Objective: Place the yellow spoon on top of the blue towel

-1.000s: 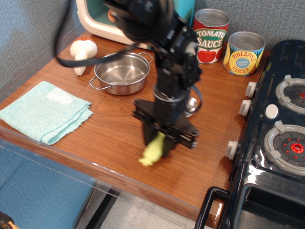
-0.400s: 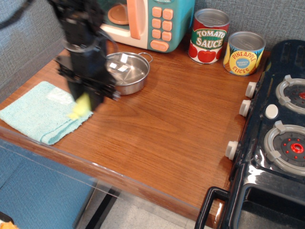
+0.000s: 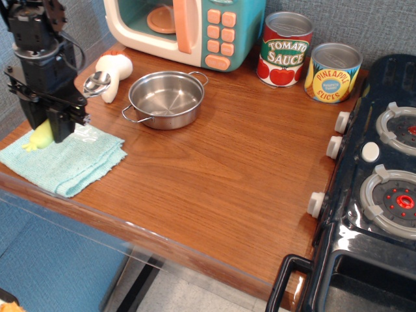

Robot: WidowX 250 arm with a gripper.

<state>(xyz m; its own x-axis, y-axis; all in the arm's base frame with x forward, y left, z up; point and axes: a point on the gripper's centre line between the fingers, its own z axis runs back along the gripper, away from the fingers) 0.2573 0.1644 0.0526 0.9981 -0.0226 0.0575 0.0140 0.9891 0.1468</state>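
Over at the near-left corner of the table [image 3: 214, 169], the claw [image 3: 53, 127] sat low over the towel [image 3: 62, 159], shut on the spoon [image 3: 40, 136]. Yellow handle poked out near-left, its tip touching or just above the cloth, can't tell which; silver bowl stuck up on the far-right side, near the white mushroom toy [image 3: 112, 70].

Risk, imo: spoon was angled & close to the towel's far-left edge, so letting go there could let it roll or tip off onto the wood. Dragging might bunch the cloth.
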